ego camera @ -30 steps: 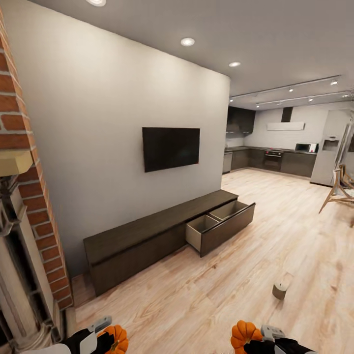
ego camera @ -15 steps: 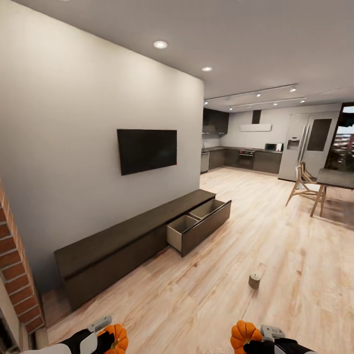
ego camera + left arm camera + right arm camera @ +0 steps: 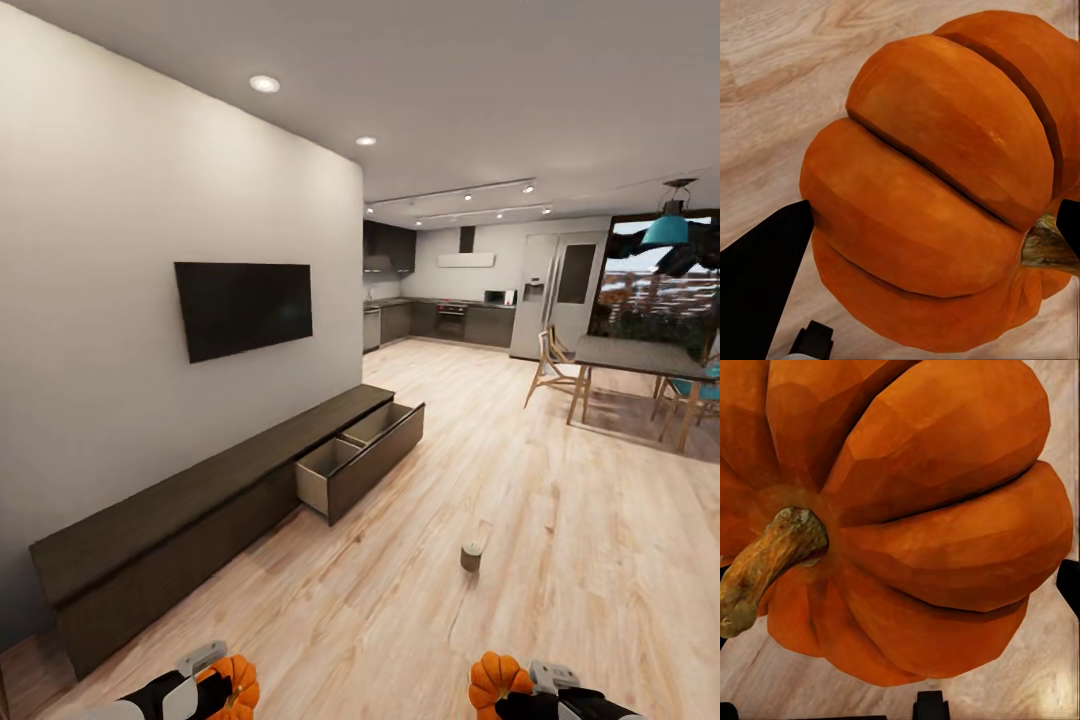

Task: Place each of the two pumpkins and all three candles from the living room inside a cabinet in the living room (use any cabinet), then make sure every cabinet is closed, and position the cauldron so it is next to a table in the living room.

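We carry one pumpkin in each tool, low at 7 and 5 o'clock of the head view, so both can go into the cabinet (image 3: 215,505) at once. The left tool (image 3: 205,680) pinches the left pumpkin (image 3: 237,685); the right tool (image 3: 520,690) pinches the right pumpkin (image 3: 497,680). The cabinet's open drawer (image 3: 362,458) waits at 6 o'clock; a candle (image 3: 471,556) stands on the floor ahead. The wrist views add ribs and stems.

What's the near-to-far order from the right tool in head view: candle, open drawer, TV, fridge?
From the right tool, shut on its pumpkin:
1. Candle, on the floor just ahead.
2. Open drawer of the cabinet, ahead-left.
3. TV, on the wall above the cabinet.
4. Fridge, far end in the kitchen.
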Robot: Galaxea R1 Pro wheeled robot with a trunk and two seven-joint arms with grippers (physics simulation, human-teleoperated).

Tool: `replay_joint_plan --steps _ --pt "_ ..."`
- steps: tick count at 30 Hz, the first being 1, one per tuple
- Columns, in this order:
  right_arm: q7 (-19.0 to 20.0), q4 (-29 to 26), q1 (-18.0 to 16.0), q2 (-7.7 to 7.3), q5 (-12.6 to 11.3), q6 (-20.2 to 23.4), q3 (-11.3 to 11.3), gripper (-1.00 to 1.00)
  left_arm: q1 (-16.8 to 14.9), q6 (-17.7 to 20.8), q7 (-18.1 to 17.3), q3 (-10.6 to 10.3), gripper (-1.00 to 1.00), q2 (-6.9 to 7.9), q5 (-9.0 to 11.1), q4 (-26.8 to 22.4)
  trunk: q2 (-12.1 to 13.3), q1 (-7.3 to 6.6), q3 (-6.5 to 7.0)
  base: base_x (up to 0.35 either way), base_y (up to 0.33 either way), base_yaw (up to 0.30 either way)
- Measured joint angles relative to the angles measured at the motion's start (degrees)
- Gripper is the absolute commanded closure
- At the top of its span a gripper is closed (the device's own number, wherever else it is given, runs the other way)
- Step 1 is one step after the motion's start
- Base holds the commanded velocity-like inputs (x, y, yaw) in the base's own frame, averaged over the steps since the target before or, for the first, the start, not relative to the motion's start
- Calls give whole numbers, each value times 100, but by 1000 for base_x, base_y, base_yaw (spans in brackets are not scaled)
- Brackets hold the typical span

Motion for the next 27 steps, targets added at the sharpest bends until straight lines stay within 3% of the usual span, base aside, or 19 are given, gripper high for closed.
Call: replay_joint_plan --steps 13,27 --pt "0 0 0 -4 0 0 -5 100 1 2 0 1 100 2 -3 -1 -1 0 22 237 -236 -283" --pt "-9 1 -1 -8 -1 -22 -4 100 -1 -6 0 2 100 5 4 -1 1 -1 27 238 -240 -15"
